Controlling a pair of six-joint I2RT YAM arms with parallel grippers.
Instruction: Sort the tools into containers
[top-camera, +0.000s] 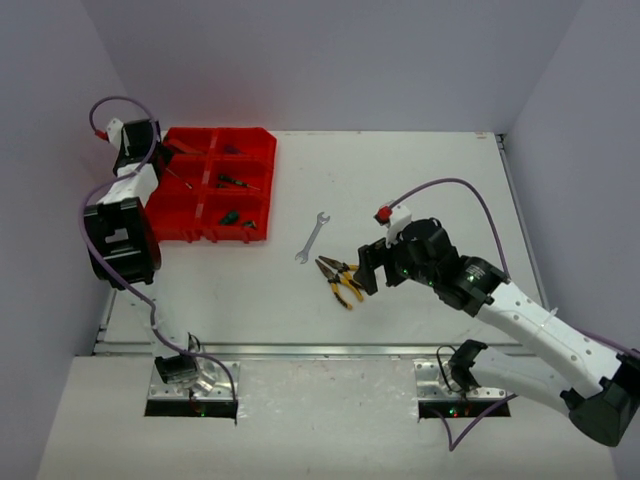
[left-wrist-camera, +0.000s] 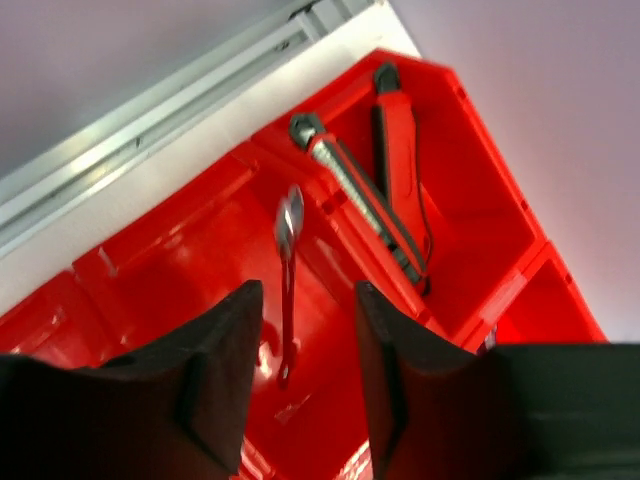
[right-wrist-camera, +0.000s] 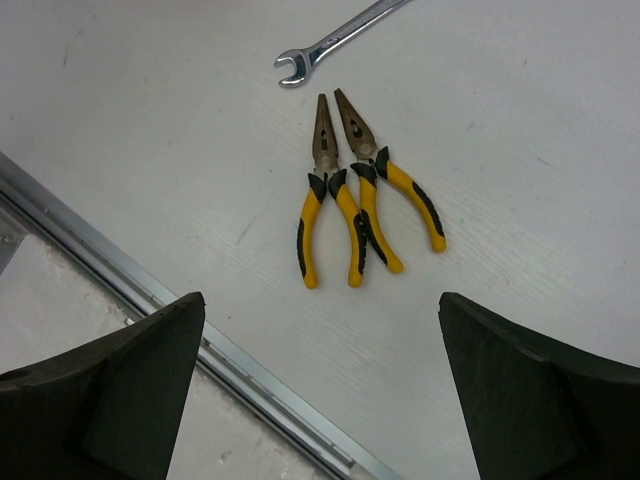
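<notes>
Nearest the arm bases, the right claw (top-camera: 363, 274) hangs well above the white desk (top-camera: 430, 180). Its two black fingers (right-wrist-camera: 110, 400) are spread wide and there is nothing between them. Just ahead of it, two pairs of pliers (right-wrist-camera: 347, 225) with yellow-and-black handles lie flat on the desk. They are side by side with their handles touching, and their noses point away from the claw.

A little farther out lies a long silver wrench (right-wrist-camera: 335, 38), also flat on the desk. Its open end is near the tips of the pliers but clear of them.

Farther still, at the far left of the desk, sits the red tray (top-camera: 262, 150). From above, several of its compartments hold small dark-handled screwdrivers (top-camera: 236, 182), each lying on the floor of its own section.

The left claw (left-wrist-camera: 308, 300) hovers over the left side of the tray with its fingers partly apart, gripping nothing. A small wrench (left-wrist-camera: 288, 300) shows in the gap below them, inside a compartment and touching neither finger. Its head is blurred, so I cannot tell whether it rests on the compartment floor. In the compartment beyond, two long red-and-black tools (left-wrist-camera: 398, 130) lie side by side, one close along the dividing wall.
</notes>
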